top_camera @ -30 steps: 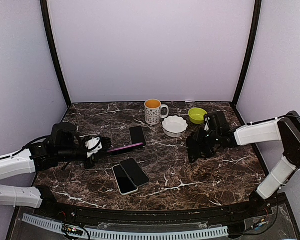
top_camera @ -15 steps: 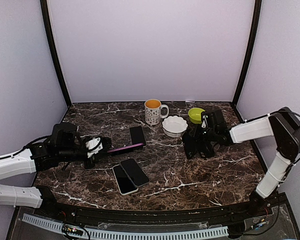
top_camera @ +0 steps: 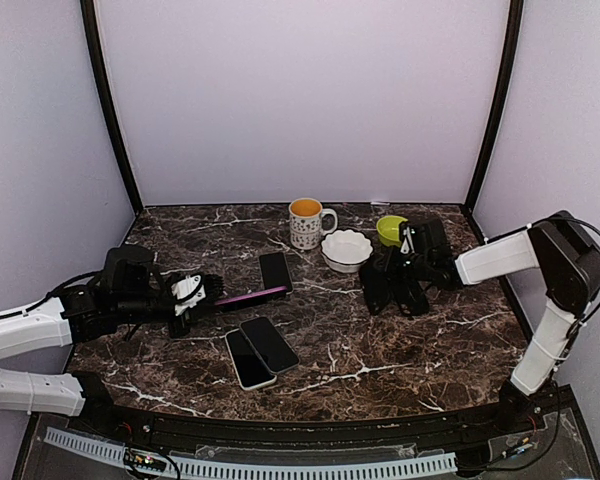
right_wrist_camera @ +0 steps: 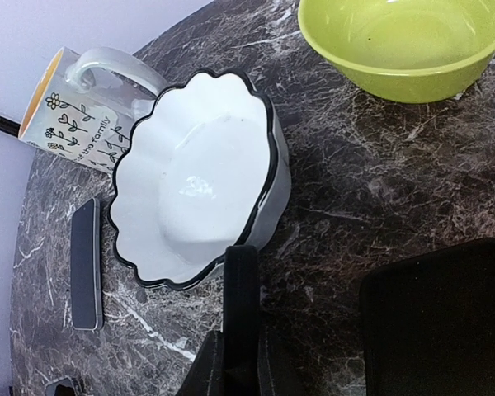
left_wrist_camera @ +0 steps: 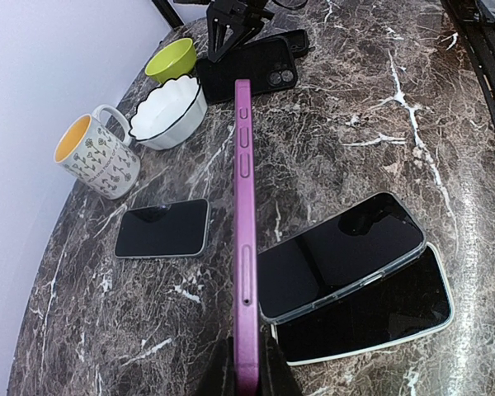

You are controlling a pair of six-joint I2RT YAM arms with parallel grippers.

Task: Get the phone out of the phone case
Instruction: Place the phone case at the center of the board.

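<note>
My left gripper point(left_wrist_camera: 244, 375) is shut on the near end of a purple phone point(left_wrist_camera: 244, 247) and holds it on edge above the marble table; the top view shows it left of centre point(top_camera: 250, 295). My right gripper point(right_wrist_camera: 241, 363) is shut on a black phone case point(right_wrist_camera: 241, 297), held on edge, with its far tip against the rim of a white scalloped bowl point(right_wrist_camera: 198, 190). The left wrist view shows the case's broad face with a camera cut-out point(left_wrist_camera: 256, 70). In the top view the right gripper point(top_camera: 385, 283) sits right of centre.
A second flat black item point(right_wrist_camera: 441, 322) lies right of the held case. A flowered mug point(top_camera: 306, 222) and a green bowl point(top_camera: 393, 230) stand at the back. A dark phone point(top_camera: 275, 270) lies mid-table, and two overlapping phones point(top_camera: 269, 344) lie near the front.
My right gripper has moved left with the black case toward the white bowl, and the bowl has shifted slightly left. My left gripper and the purple phone have not moved.
</note>
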